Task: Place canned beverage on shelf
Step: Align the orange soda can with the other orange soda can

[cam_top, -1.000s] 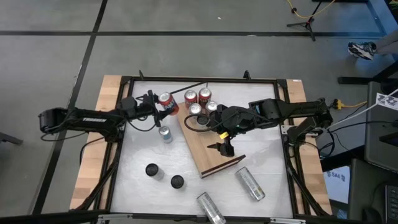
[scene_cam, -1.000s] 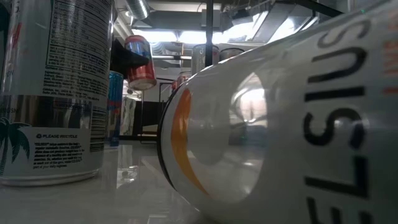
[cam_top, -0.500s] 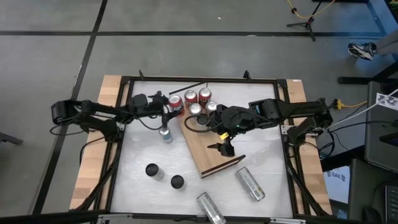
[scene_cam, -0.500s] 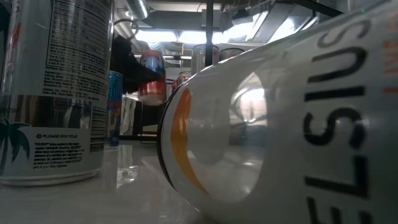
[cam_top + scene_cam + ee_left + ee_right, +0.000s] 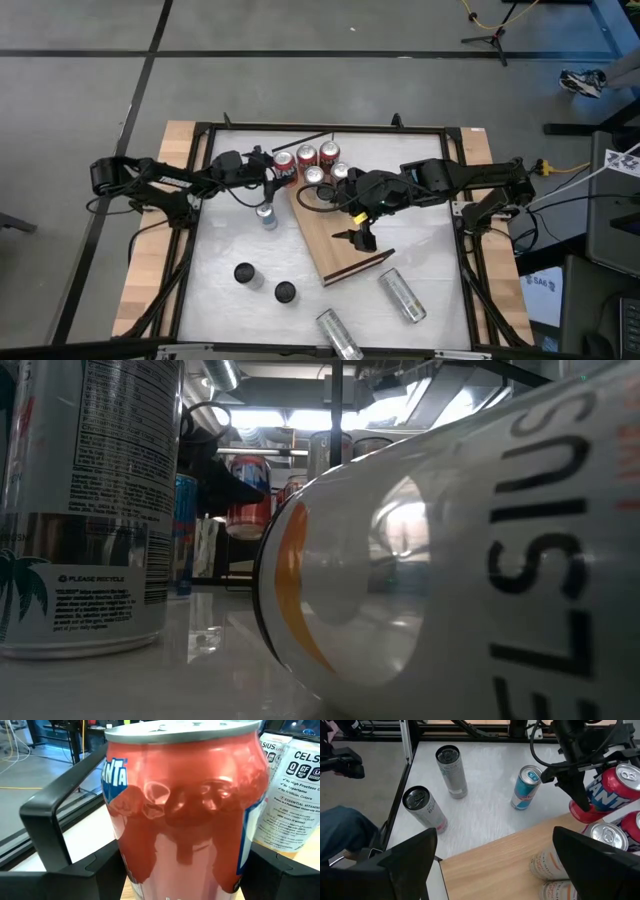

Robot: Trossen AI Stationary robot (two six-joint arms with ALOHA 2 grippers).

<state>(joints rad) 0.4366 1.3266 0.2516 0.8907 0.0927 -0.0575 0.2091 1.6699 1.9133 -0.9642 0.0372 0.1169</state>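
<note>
My left gripper [image 5: 279, 171] reaches in from the table's left and is shut on a red canned beverage [image 5: 286, 167], which fills the left wrist view [image 5: 185, 795]. The can is at the far left corner of the shelf [image 5: 338, 238], a slanted light-brown board. Whether its bottom touches the board I cannot tell. Several cans [image 5: 322, 165] stand on the shelf's far end, just right of the red one. My right gripper [image 5: 360, 238] hangs open over the middle of the shelf, with nothing between its fingers. My left gripper pinches the red can's side wall [image 5: 127, 852] between its two fingers, low on the can's body, one finger [image 5: 87, 875] on each side. The fingers [image 5: 572, 785] come nearly level from the table's left. The can is upright, leaning slightly.
A blue can [image 5: 266, 214] stands on the white tabletop, near the red can. Two dark-topped cans [image 5: 244, 273] [image 5: 285, 292] stand nearer the front. Two cans lie at the front right [image 5: 402, 295] [image 5: 338, 335]. The table's black frame rail [image 5: 55, 815] runs behind the red can.
My left gripper has gone toward the table's right and down with the red can, closing on the cans at the shelf's far end. The can was tilted and higher a second ago; it now stands lower and nearly upright.
</note>
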